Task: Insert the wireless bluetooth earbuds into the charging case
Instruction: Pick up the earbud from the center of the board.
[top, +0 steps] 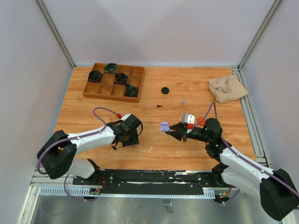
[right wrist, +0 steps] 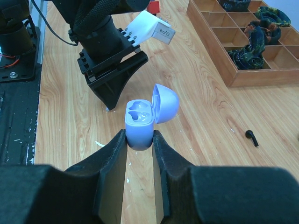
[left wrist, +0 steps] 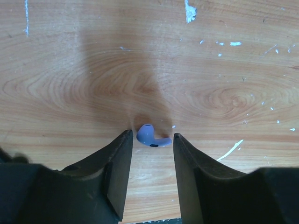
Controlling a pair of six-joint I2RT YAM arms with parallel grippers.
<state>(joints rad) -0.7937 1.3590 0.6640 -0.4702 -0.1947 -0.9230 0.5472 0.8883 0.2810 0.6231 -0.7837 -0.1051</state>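
Lavender earbud (left wrist: 152, 136) lies on desk (left wrist: 149, 56) betw. L jaws' tips, long axis across the gap; jaws narrow, not quite pinching. R jaws clamp lid-open case (right wrist: 140, 127) to the right, sockets up.

Seen from above, the left gripper (top: 125, 143) hides the purple earbud (left wrist: 149, 136). The right gripper (right wrist: 140, 142) covers the bottom of the case (right wrist: 139, 121). The right wrist view cuts off the far left tray (right wrist: 261, 77).
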